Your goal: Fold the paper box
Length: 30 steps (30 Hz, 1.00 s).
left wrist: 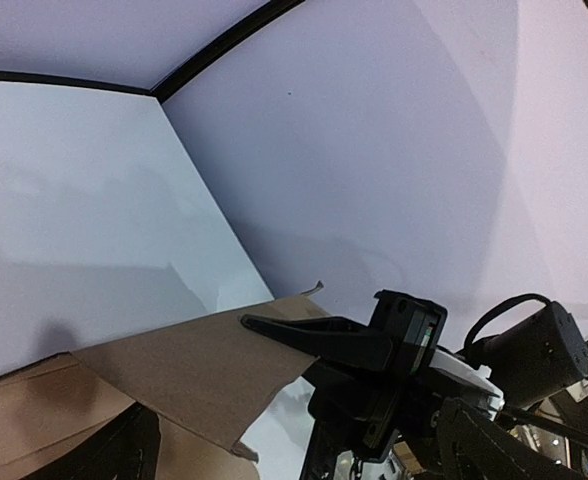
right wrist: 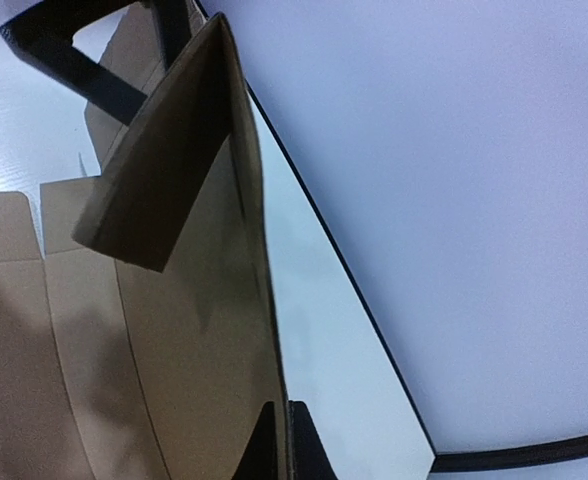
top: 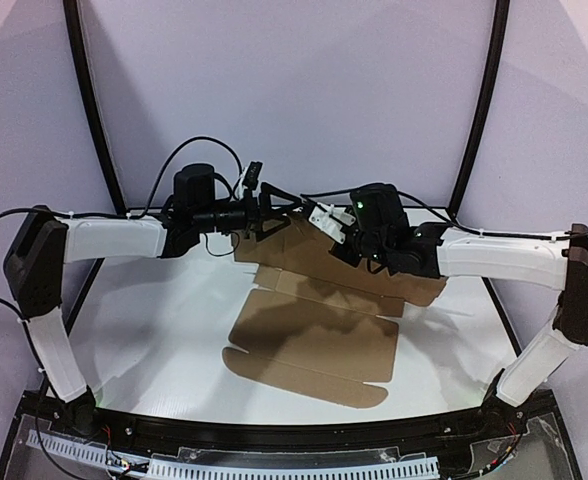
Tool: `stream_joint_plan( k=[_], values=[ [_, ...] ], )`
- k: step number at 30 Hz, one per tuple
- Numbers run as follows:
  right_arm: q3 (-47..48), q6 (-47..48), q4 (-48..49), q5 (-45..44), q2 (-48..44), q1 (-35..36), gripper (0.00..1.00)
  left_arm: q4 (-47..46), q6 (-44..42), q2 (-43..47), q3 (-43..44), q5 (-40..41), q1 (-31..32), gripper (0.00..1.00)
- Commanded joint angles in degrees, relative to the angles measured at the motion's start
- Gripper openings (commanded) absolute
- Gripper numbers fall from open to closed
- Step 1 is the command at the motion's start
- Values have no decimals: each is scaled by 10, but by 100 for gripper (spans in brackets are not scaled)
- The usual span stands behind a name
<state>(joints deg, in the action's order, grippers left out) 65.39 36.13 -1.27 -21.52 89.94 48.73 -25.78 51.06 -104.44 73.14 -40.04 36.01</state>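
Arms hide the paper box's far edge. The right claw pinches a raised flap and the left claw gapes wide. The sheet runs near-to-far.

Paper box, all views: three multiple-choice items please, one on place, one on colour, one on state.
1. Which part of the paper box is lifted?
A) near edge
B) far edge
C) none

2. Its colour?
A) brown
B) white
C) blue

3. The right gripper is:
A) open wide
B) out of view
C) shut on the paper box

Key:
1 B: the far panel stands up in the right wrist view, and the near panels lie flat.
2 A: it is plain brown cardboard in every view.
3 C: its fingers pinch the raised panel's edge.
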Motion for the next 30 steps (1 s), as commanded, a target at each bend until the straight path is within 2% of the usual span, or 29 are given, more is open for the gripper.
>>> stream_joint_plan(
  k=[1,5,8,13,19,23,26,30],
  values=[
    [14,-99,-6,109,16,17,0,-83,28,-16,20,12,11,99],
    [35,-115,-32,31,23,15,0,-45,-10,6,6,11,12,99],
    [52,-123,-64,-28,26,6,0,-15,-59,54,-46,15,12,99],
    [60,-169,-95,-31,1,-15,0,22,-109,157,-147,66,12,99],
    [32,-208,-78,25,-61,-34,0,113,-160,287,-244,188,11,99],
    [10,-201,-54,57,-111,-42,0,215,-210,341,-253,279,11,99],
    [-18,-173,-36,103,-159,-45,0,280,-294,370,-241,327,10,99],
    [-36,-179,-48,166,-214,-51,0,334,-376,373,-201,359,4,99]
  ],
)
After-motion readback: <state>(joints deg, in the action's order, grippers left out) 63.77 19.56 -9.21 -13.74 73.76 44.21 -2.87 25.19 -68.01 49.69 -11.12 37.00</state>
